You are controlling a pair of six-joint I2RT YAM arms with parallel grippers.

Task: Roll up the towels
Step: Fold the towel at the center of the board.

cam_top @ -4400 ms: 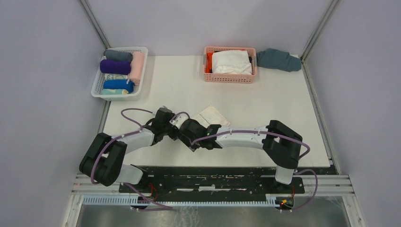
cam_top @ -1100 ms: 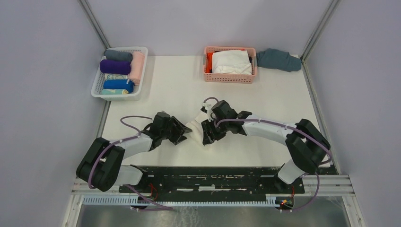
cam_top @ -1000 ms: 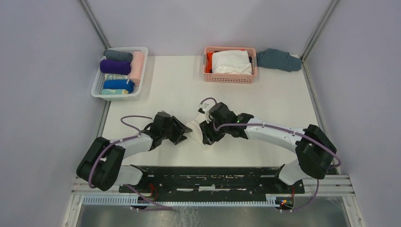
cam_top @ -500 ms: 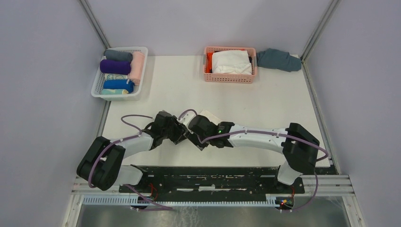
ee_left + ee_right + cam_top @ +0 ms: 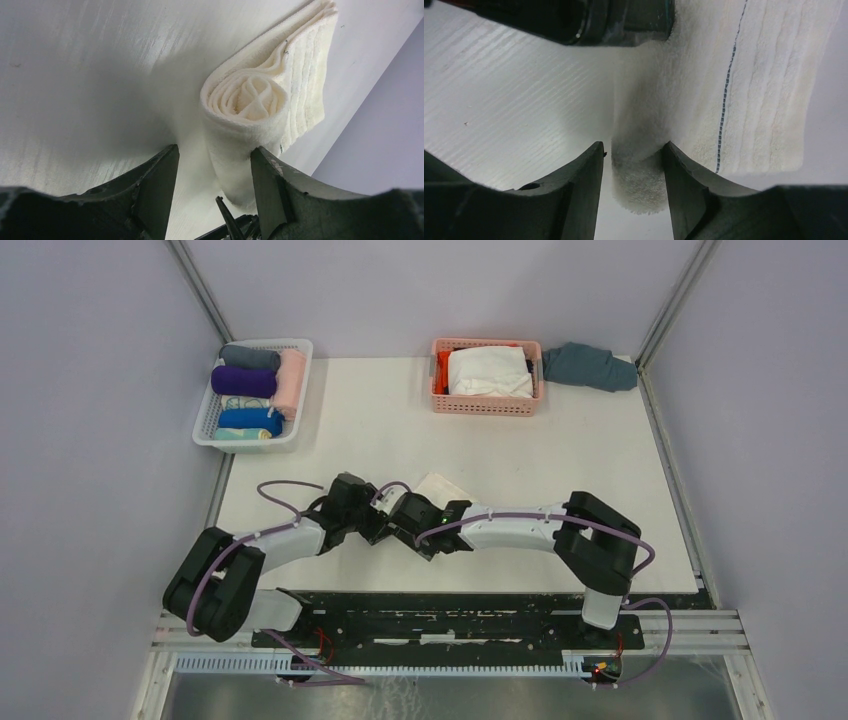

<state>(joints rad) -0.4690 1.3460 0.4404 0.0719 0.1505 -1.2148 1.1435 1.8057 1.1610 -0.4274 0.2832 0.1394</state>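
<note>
A cream towel lies partly rolled near the table's front middle, its flat tail reaching back right. In the left wrist view the spiral roll end sits between my left gripper's open fingers; the right finger touches it and the left one stands apart. In the right wrist view the other roll end lies between my right gripper's fingers, with a thin gap at the left finger. From above, the left gripper and right gripper meet end to end and hide the roll.
A white basket with several rolled towels stands at the back left. A pink basket holding a white towel stands at the back middle, with a blue-grey towel beside it.
My right gripper has moved left and nearer, from the roll's right side to close against the left gripper. The roll, visible between them before, is now covered. The left arm has barely moved.
</note>
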